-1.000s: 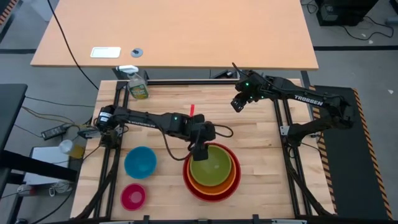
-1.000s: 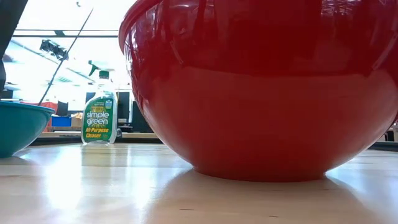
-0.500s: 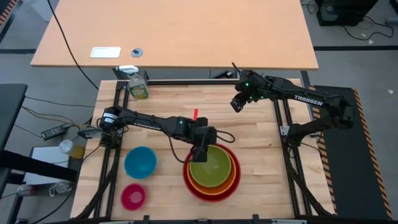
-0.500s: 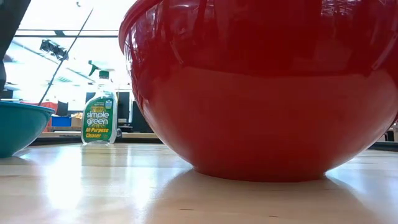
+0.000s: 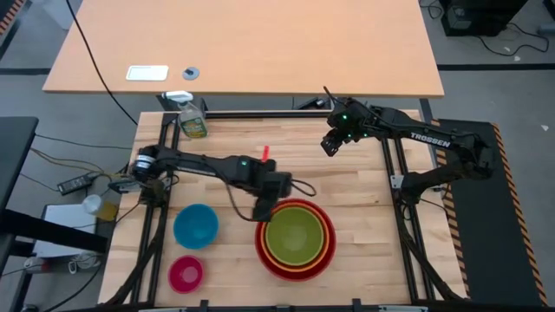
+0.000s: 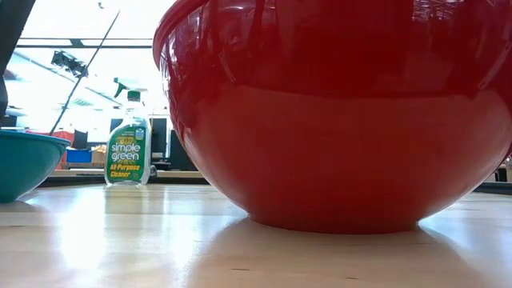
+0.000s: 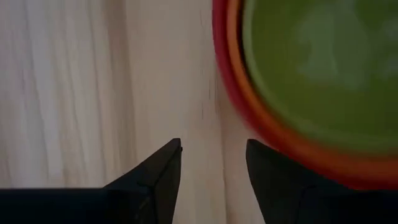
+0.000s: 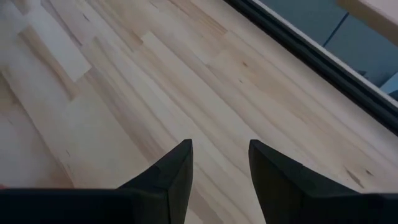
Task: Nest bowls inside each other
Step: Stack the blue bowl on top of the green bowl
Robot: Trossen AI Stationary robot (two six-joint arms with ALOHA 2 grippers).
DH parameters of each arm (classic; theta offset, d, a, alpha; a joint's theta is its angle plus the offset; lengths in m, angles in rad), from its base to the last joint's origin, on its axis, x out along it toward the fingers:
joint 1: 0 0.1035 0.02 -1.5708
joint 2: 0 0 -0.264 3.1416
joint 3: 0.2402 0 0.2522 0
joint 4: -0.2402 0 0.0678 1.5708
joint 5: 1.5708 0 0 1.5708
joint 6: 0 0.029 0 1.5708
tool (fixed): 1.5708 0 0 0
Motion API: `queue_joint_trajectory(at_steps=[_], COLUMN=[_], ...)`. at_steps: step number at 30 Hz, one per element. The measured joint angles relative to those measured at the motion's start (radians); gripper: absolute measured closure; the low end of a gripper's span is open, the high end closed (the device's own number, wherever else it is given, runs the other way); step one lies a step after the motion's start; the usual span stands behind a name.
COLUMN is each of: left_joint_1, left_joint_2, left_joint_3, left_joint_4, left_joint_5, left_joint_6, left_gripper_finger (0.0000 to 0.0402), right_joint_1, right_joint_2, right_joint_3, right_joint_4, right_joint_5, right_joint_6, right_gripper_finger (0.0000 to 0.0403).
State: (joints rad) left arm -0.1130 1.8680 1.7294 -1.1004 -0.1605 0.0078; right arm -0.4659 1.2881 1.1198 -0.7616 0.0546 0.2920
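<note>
Three bowls stand nested at the table's near middle. The big red bowl (image 5: 297, 276) rests on its base and holds the orange bowl (image 5: 327, 253), which holds the yellow-green bowl (image 5: 299, 234). The blue bowl (image 5: 195, 225) and the small pink bowl (image 5: 186, 273) each stand alone at the near left. My left gripper (image 5: 261, 211) hovers open just left of the stack, with bare wood between its fingers (image 7: 212, 152). My right gripper (image 5: 328, 146) waits open above the far right of the table.
A green spray bottle (image 5: 192, 121) stands at the far left corner. A small red object (image 5: 265, 152) is fixed to the left arm. Bare wood stretches between the stack and the right arm. The table's black frame rails (image 5: 395, 173) run along both sides.
My left gripper has come off the yellow-green bowl's left rim, moving toward the table's left edge and a little down. The yellow-green bowl, which sat tilted and off-centre toward the far side, now sits level and centred in the orange bowl.
</note>
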Motion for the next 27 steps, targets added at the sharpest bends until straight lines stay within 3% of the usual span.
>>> queue_joint_trajectory(at_steps=[15, 19, 27], left_joint_1=[-0.065, -0.052, -0.04], left_joint_2=[-0.554, -0.594, -0.582], left_joint_3=[-0.664, -0.797, -0.935], left_joint_4=[-0.035, -0.036, -0.005], left_joint_5=[0.241, 0.244, 0.225], left_joint_6=[-0.003, -0.043, -0.012], left_gripper_finger=[0.0219, 0.0219, 0.0219], right_joint_1=[0.014, 0.019, 0.034], right_joint_2=[0.0, 0.0, 0.0], right_joint_3=[0.0, 0.0, 0.0], right_joint_4=[0.039, 0.044, 0.057], right_joint_5=[0.001, 0.005, 0.008], right_joint_6=[-0.002, 0.012, 0.04], right_gripper_finger=[0.0239, 0.0239, 0.0239])
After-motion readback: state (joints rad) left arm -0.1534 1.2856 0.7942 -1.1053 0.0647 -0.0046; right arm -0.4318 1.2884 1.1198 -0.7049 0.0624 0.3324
